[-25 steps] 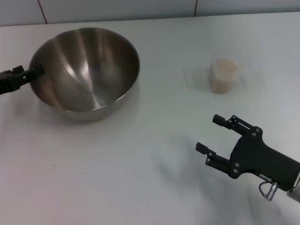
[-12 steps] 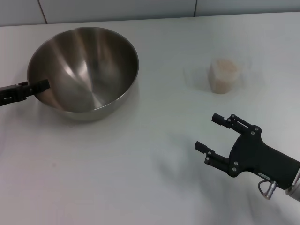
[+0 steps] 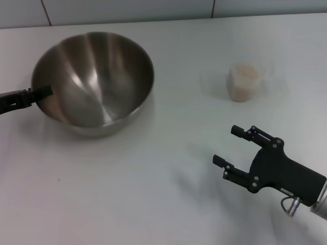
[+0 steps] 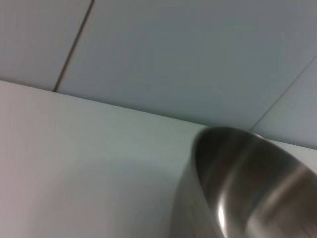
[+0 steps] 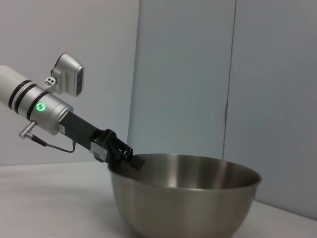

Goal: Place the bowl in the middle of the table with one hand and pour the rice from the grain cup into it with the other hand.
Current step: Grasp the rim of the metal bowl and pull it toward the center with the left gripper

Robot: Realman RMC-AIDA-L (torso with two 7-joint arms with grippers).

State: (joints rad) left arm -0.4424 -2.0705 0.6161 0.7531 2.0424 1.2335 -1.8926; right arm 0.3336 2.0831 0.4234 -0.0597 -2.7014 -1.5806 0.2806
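So the left hand [image 3: 45,91] is closing around the rim of the bowl [image 3: 94,81], far left on the bench [image 3: 127,178]. Right hand [image 3: 228,147] hovers near right, fingers spread wide. Grain cup [image 3: 243,82] with rice [image 3: 245,72] sits far right.

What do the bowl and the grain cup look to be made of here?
The bowl looks like stainless steel: a shiny grey inside streaked with bright reflections. The grain cup looks like clear, slightly frosted plastic, since the pale rice shows through its wall; glass cannot be ruled out.
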